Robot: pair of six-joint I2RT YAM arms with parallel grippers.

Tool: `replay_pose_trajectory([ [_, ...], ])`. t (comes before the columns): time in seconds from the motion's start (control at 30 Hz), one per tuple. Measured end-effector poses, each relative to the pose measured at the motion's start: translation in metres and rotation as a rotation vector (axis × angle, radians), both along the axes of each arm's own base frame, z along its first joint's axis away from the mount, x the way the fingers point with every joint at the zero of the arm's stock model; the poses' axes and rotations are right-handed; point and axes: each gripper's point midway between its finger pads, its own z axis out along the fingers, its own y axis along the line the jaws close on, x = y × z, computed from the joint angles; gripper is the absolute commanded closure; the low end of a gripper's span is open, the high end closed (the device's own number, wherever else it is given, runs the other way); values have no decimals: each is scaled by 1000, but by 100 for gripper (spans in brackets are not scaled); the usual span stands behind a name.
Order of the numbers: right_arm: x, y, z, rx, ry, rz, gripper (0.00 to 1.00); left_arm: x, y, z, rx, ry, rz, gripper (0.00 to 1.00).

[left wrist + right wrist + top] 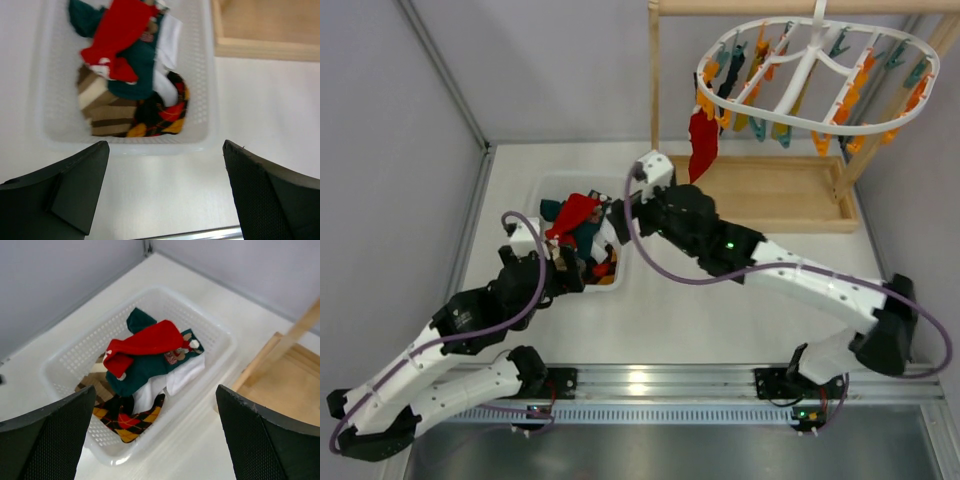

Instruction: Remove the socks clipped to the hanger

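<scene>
The white table (650,310) carries everything. Right of the white basket (210,315) and beyond it stands the light wooden stand (770,190). The white oval hanger (810,55) hangs from the stand's top bar, higher than the basket and off to its right, its rim lined with orange and teal clothespins (865,70).

The right arm (800,275) stretches across to the basket's right rim. There the right gripper (157,440) has its 2 jaws spread wide with nothing between them. The left arm (470,320) reaches the basket's near edge. The left gripper (165,195) hovers just short of the basket's near wall, jaws also wide apart and empty, with bare table beneath.

1 red sock (702,142) is clipped to the hanger's rim on the side nearest the basket. Dark and yellowish pieces hang close by, too small to tell from the pins.

Inside the basket lies a pile of socks (145,365): 1 red on top, teal under it, then white, brown-striped and a black-yellow check.
</scene>
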Motion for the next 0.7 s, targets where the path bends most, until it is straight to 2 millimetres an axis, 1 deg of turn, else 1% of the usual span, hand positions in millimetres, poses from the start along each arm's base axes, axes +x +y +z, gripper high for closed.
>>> replay_pose_trajectory([
  [0.1, -25, -55, 47, 105, -53, -29, 1, 2, -39, -15, -81, 13, -141, 1],
  [0.13, -35, -75, 57, 135, -64, -39, 1, 4, -56, -19, -113, 8, -195, 1],
  [0.2, -52, -109, 68, 192, -85, -53, 1, 7, -86, -29, -149, 5, -299, 1],
  [0.27, -68, -139, 60, 212, -79, -64, 1, 16, -118, -35, -173, -24, -395, 1],
  [0.33, -83, -165, 43, 209, -60, -74, 1, 27, -148, -39, -177, -61, -476, 1],
  [0.37, -89, -175, 32, 196, -45, -78, 1, 34, -164, -40, -171, -82, -515, 1],
  [0.4, -96, -186, 25, 193, -35, -81, 1, 43, -179, -45, -150, -87, -550, 1],
  [0.47, -108, -206, 9, 177, -12, -86, 1, 65, -207, -46, -129, -99, -602, 1],
  [0.5, -113, -214, 6, 180, -8, -86, 1, 79, -218, -49, -123, -86, -621, 1],
  [0.57, -126, -231, 9, 212, -14, -80, 1, 119, -239, -45, -127, -97, -636, 1],
  [0.67, -144, -254, 25, 305, -47, -60, 1, 171, -251, -38, -123, -135, -631, 1],
  [0.7, -149, -260, 31, 335, -60, -51, 1, 184, -257, -35, -118, -152, -636, 1],
])
